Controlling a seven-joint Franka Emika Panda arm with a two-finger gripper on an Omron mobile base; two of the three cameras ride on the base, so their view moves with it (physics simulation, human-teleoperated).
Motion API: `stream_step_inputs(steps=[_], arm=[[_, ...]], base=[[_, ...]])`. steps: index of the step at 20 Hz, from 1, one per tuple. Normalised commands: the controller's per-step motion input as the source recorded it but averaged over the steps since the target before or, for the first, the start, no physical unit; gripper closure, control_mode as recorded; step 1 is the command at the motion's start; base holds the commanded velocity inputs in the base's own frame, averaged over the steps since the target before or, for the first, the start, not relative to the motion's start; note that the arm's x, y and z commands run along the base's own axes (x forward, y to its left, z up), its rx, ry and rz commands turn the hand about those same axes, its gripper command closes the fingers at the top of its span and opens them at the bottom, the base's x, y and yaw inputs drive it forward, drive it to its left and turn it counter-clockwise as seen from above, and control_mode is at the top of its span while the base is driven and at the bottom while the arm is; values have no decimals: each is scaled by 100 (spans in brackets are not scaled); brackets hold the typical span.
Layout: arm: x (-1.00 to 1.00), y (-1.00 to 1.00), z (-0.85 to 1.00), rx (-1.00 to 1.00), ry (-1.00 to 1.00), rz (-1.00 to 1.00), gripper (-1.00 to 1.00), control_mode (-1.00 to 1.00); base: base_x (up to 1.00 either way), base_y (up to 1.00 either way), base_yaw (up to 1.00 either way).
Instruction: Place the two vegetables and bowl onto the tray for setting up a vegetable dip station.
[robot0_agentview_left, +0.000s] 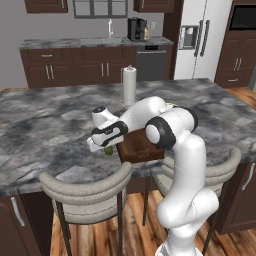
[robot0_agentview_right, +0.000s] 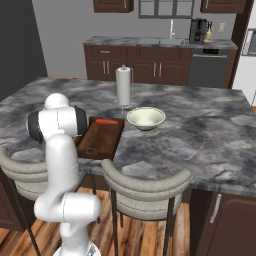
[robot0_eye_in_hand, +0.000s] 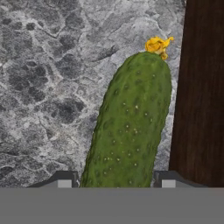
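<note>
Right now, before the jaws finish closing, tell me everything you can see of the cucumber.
The cucumber is a stubby dark green vegetable with a bumpy, pale-speckled skin and a shrivelled yellow blossom at its far end. It lies flat on the grey marbled counter, lengthwise along the outer wall of the dark brown wooden tray, close beside it; whether they touch is unclear. The gripper straddles its near end, one fingertip on each side, close to its skin; contact cannot be confirmed. From the left base view only a green sliver shows beneath the hand.
</note>
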Motion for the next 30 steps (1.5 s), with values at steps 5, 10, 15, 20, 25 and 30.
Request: stream_step_inputs(steps=[5,10,15,20,25,30], arm=[[0,0,0,0,0,0,100,-100],[0,0,0,0,0,0,100,-100],[0,0,0,0,-1,0,100,-100],[0,0,0,0,-2,3,100,-100],[0,0,5,0,-4,4,100,-100],[0,0,18,0,-4,6,100,-100]], base=[[0,0,0],[0,0,0],[0,0,0],[0,0,0],[0,0,0],[0,0,0]])
